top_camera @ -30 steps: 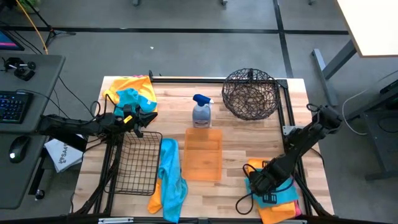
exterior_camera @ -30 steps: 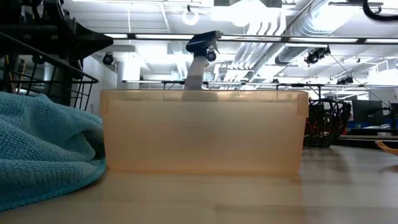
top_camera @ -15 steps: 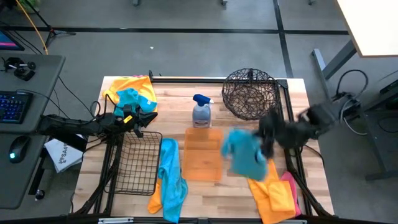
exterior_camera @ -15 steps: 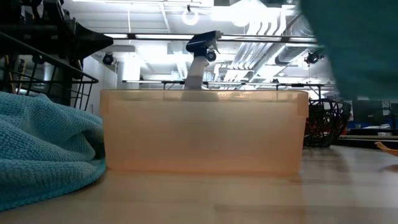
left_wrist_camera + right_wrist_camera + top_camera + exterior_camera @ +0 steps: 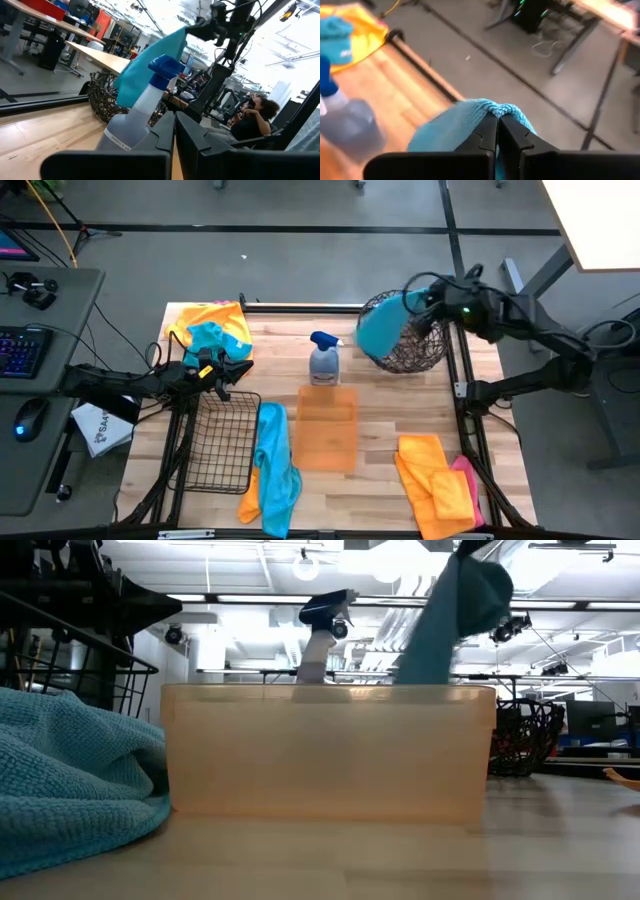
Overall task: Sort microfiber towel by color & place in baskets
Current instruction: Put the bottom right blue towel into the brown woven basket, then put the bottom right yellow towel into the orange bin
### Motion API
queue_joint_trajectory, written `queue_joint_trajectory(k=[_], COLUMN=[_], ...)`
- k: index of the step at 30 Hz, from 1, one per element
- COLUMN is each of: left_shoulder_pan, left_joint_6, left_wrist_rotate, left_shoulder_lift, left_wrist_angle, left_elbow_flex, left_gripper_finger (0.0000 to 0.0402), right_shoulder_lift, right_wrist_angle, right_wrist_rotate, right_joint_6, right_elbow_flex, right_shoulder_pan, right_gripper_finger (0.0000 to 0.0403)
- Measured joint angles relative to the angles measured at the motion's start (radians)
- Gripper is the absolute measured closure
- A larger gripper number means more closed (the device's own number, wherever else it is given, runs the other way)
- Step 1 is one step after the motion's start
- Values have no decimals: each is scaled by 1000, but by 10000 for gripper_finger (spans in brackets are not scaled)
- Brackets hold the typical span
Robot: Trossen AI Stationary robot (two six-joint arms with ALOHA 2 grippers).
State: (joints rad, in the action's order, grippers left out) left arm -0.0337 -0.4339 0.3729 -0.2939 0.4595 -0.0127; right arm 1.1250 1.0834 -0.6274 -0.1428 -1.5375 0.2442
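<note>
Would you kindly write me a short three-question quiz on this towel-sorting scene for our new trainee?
1. True or false: the right gripper holds a teal towel above the round wire basket.
2. Which thing stands between the round wire basket and the left gripper in the high view? A) spray bottle B) keyboard C) mug
3. Fill in: the orange bin holds ____ towels.

Key: 1 true; 2 A; 3 no. The left gripper waits at the table's left, by the far edge of the black grid basket.
</note>
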Motion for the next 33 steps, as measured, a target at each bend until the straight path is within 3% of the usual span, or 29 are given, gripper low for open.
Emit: queue_joint_trajectory(k=[2,7,14,16,19,28,30,33], left_shoulder_pan=[0,0,0,0,0,0,0,0], left_joint_6=[0,0,0,0,0,0,0,0], left_wrist_rotate=[0,0,0,0,0,0,0,0], left_shoulder_lift=[0,0,0,0,0,0,0,0], left_wrist_angle=[0,0,0,0,0,0,0,0], left_elbow_flex=[0,0,0,0,0,0,0,0], left_gripper_finger=[398,398,398,398,398,398,398,398], right_shoulder_lift=[3,3,3,2,2,2,2,-1], right_wrist_angle=[-31,-64,-73,-76,-68,-13,0,6], right_wrist_rotate=[50,57,64,139,258,316,411,690], right_joint_6=[23,40,-119,-141,-138,-167,-183,-249], right_elbow_flex=[53,219,355,356,356,334,309,276], right_shoulder_pan=[34,108,171,195,239,262,262,259], right_gripper_finger=[403,403,400,387,341,132,99,68])
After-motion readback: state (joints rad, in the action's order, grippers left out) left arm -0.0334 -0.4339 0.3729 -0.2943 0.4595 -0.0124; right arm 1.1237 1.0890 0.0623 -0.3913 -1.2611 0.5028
